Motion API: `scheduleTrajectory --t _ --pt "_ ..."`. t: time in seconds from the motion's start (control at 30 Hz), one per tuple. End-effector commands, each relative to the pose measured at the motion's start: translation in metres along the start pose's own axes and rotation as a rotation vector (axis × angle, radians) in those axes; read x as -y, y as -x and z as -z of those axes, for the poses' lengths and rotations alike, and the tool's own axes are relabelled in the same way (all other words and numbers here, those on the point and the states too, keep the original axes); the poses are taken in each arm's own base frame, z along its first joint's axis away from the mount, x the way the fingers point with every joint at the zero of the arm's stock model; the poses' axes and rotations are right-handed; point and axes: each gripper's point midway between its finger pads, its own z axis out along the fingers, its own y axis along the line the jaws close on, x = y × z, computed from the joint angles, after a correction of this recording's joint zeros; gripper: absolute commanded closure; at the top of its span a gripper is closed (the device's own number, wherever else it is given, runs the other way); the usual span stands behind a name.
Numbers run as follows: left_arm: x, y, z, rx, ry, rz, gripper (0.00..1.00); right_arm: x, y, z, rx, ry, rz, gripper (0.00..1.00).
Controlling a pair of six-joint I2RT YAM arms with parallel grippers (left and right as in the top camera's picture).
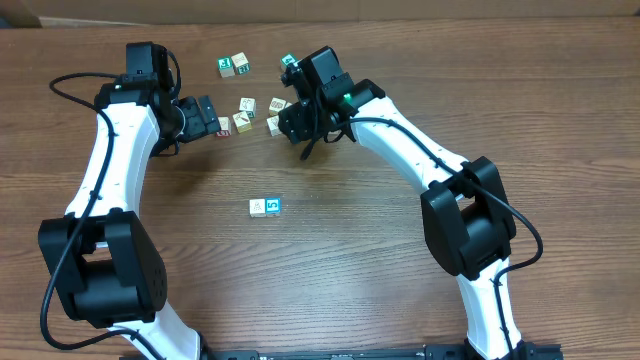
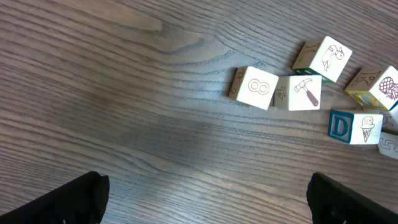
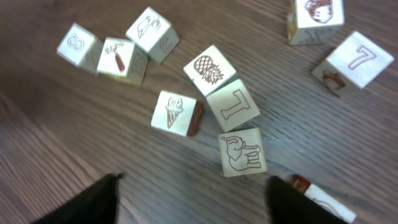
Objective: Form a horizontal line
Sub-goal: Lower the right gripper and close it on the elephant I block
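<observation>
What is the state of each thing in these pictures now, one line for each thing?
Left jaws: wide open, empty.
Right jaws: open, empty.
Blue "5" cube: side by side with a whitish cube, a row of two.
Elephant cube: loose on the table, not gripped.
Green-faced cube: far from the row, untouched.

5 cube [image 1: 273, 206]; 8 cube [image 2: 262, 88]; D cube [image 2: 339, 126]; 7 cube [image 3: 359, 57].
</observation>
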Motion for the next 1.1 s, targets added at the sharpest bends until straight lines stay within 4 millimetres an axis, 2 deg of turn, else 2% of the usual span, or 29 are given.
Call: scheduleTrajectory --t 0.0,0.07,0.17,0.37,0.53,0.67,0.8,0.9,1.07 --pt "0.003 0.002 -0.001 0.005 0.002 -0.006 0.00 0.044 0.006 0.008 0.034 -0.193 -0.118 0.40" --pt "0.003 0.002 -0.001 0.005 0.002 -0.006 0.00 0.061 0.004 0.011 0.040 -0.251 -0.199 0.40" --pt "0.003 0.002 -0.001 0.005 0.002 -0.006 0.00 0.070 -0.001 0.012 0.031 -0.262 -0.263 0.40" --pt "0.003 0.002 -0.001 0.005 0.002 -0.006 0.00 0.070 -0.008 0.012 0.002 -0.265 -0.270 0.39" --pt "0.003 0.002 -0.001 0.005 0.002 -0.006 0.00 0.058 0.004 0.010 0.048 -0.244 -0.249 0.38" --pt "0.002 0.002 -0.001 0.006 0.003 -0.006 0.00 0.041 0.013 0.007 0.070 -0.202 -0.139 0.38" --pt "0.003 0.002 -0.001 0.005 0.002 -0.006 0.00 0.031 0.013 -0.001 0.063 -0.195 0.008 0.35" --pt "0.003 0.002 -0.001 0.005 0.002 -0.006 0.00 0.028 0.000 -0.020 0.015 -0.188 0.129 0.35" --pt "0.002 0.002 -0.001 0.006 0.003 -0.006 0.00 0.029 -0.016 -0.039 -0.032 -0.177 0.167 0.35"
